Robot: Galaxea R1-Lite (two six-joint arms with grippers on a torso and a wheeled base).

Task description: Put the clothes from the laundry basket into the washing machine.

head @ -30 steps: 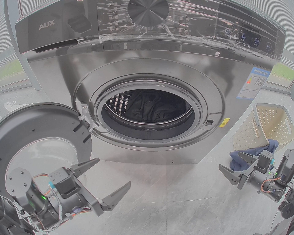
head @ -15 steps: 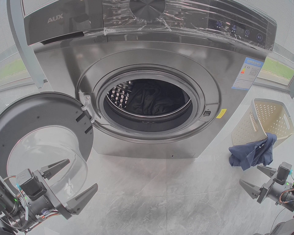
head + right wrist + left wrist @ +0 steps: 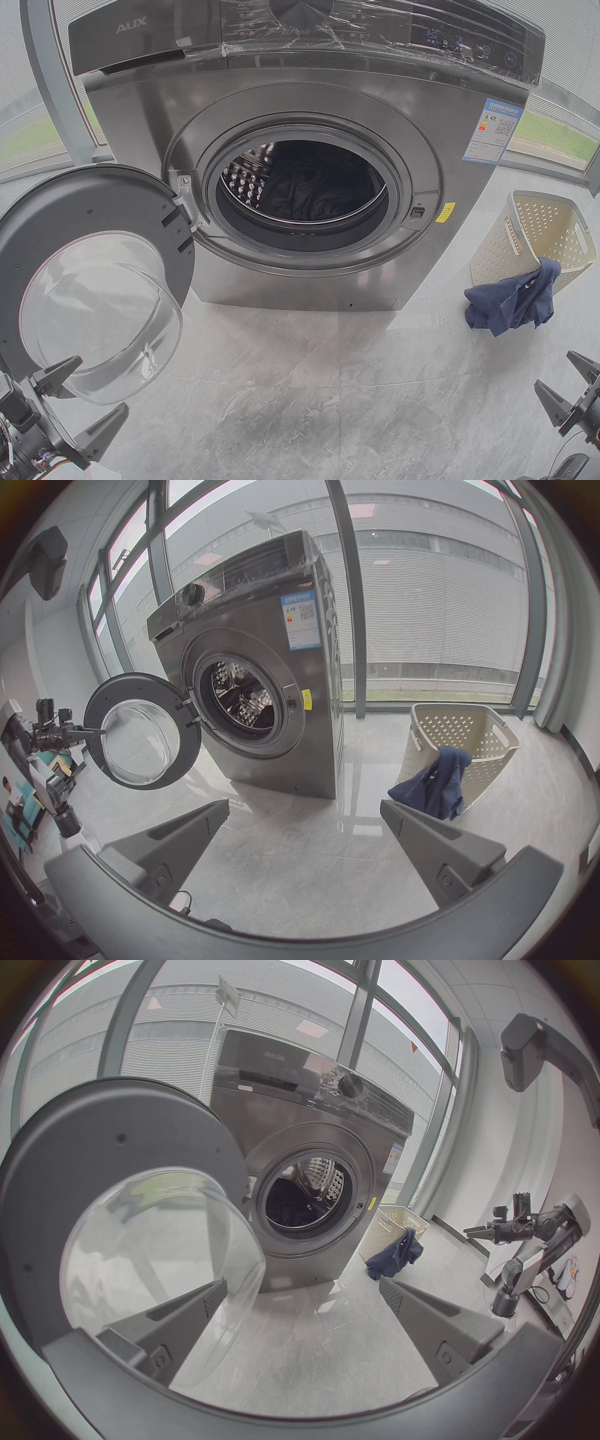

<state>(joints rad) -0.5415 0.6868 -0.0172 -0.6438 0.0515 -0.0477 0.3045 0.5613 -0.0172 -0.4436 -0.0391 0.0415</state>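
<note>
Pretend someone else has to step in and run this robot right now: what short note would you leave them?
Left gripper: open, empty, low beside the door.
Right gripper: open, empty, low over the floor, short of the basket.
Washing machine: door swung wide open; dark clothes lie in the drum.
Basket: on the floor to the machine's right; a blue garment hangs over its front rim, on the outside.
Done: dark clothes loaded.
Left: move the blue garment into the drum, then check the basket's bottom, which is hidden.
</note>
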